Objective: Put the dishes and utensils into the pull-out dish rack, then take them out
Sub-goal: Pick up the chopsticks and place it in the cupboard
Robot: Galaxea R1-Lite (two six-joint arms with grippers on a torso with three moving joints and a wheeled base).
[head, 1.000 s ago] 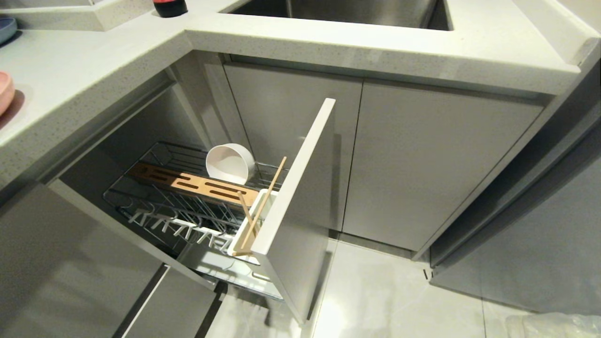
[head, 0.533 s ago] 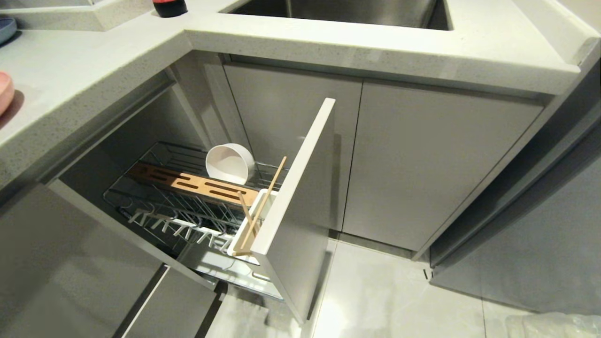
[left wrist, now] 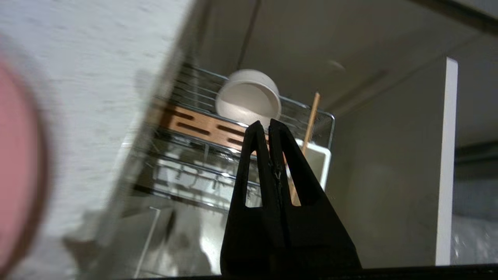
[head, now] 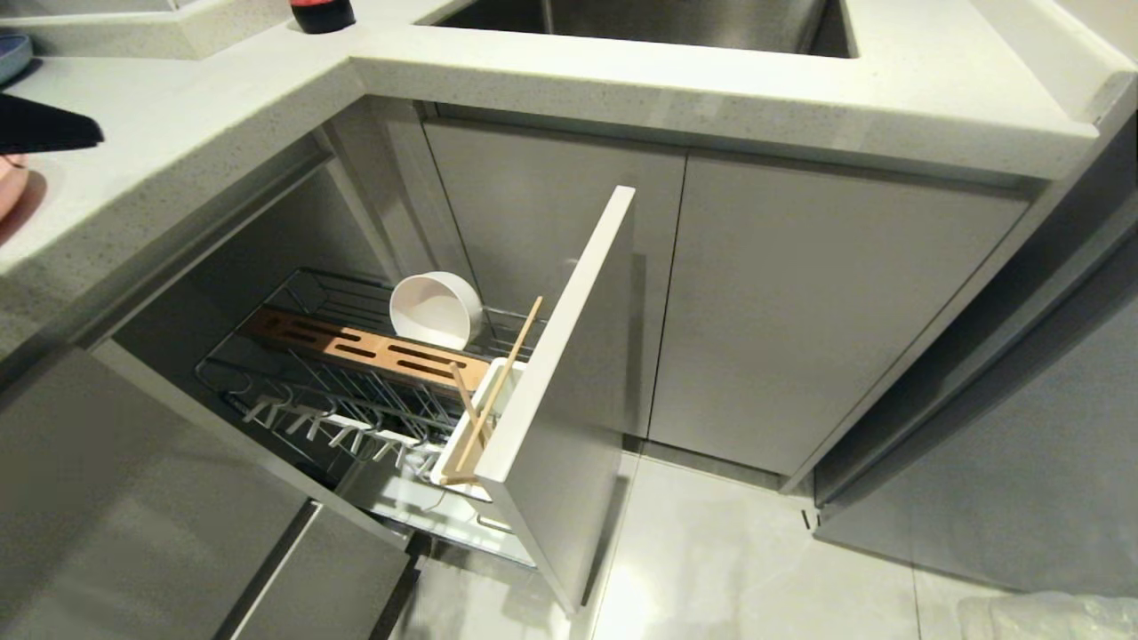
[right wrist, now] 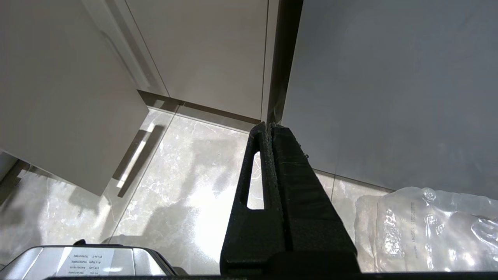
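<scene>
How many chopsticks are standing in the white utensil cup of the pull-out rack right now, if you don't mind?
2. The longer chopstick leans toward the front panel; the shorter chopstick crosses it lower in the utensil cup. Anything else inside the cup may be hidden.

I count three dishes [head: 435, 308], two chopsticks [head: 494, 388] and one rack [head: 293, 373].

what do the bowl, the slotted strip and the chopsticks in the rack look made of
Bowl: likely glazed ceramic or melamine, smooth cream-white, uniform surface.
Slotted strip: wood, warm brown, matte.
Chopsticks: pale wood or bamboo, unpainted.
</scene>
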